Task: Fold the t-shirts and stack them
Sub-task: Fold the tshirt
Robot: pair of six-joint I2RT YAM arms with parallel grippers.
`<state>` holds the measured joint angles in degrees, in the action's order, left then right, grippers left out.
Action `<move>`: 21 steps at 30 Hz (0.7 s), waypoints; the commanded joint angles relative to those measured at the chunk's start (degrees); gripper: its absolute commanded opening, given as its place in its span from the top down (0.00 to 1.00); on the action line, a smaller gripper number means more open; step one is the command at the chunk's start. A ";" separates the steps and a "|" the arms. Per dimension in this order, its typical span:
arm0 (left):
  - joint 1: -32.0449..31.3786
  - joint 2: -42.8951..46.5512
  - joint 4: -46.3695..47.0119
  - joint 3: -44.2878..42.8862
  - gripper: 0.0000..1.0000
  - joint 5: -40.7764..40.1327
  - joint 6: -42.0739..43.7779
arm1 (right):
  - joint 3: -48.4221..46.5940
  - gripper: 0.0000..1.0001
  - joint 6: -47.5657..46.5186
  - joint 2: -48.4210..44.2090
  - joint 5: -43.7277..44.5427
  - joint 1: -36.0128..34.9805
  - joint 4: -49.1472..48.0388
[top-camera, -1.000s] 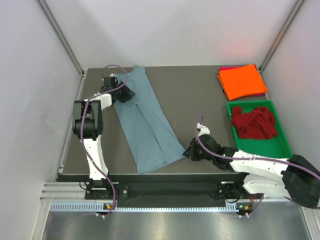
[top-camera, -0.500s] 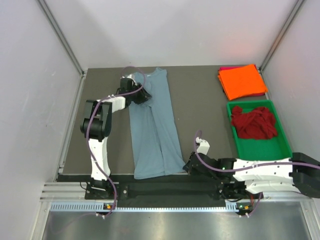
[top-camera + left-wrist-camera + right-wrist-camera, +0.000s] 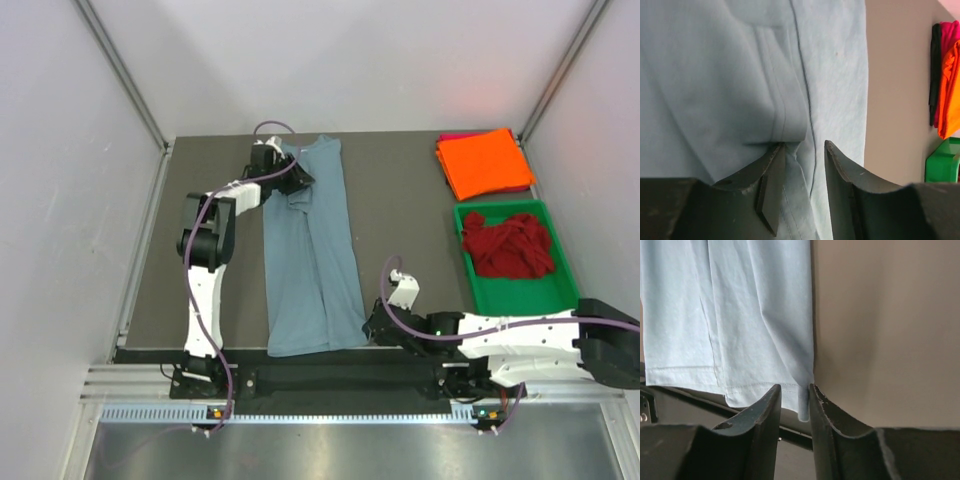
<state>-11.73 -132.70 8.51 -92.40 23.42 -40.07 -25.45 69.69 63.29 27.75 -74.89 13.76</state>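
Pulling back, you risk skewing the blue-grey t-shirt (image 3: 305,250) at frame centre: its hem corner sits between the narrowly parted jaws of the right gripper (image 3: 794,387), and the left gripper (image 3: 805,145), jaws part-way apart, perhaps pinches its upper end.

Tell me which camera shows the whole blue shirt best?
The top external view: the blue-grey t-shirt lies there full length. The left wrist view shows only its bunched far end, the right wrist view only its near lower part.
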 commanded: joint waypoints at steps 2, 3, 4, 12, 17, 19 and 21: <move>-0.14 -4.40 -1.83 -5.33 0.58 -0.04 1.67 | -4.34 0.69 -0.16 -3.43 5.73 -0.78 5.48; -0.05 -4.67 -3.23 -6.20 0.58 0.92 1.49 | -4.95 0.68 -0.43 -3.87 6.52 -0.69 5.84; 0.04 -4.58 -3.85 -7.08 0.58 1.71 1.32 | -5.31 0.68 -0.78 -4.22 6.79 -0.69 6.10; 2.32 7.53 -20.37 -3.50 0.56 -4.87 3.07 | -9.00 0.67 -6.84 -2.82 8.29 0.62 7.25; 6.19 17.99 -18.54 8.72 0.55 -5.06 3.60 | -9.09 0.66 -9.92 -3.43 7.76 2.56 6.55; 6.80 18.97 -18.88 9.61 0.54 -4.18 4.91 | -8.30 0.66 -10.54 -4.39 7.32 3.08 4.89; 6.72 19.24 -18.71 9.08 0.55 -0.15 5.44 | -7.42 0.66 -11.15 -5.10 6.80 3.26 3.74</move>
<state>-4.71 -116.68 -10.81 -83.40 20.05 -37.01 -32.67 61.01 59.99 33.61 -72.42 20.51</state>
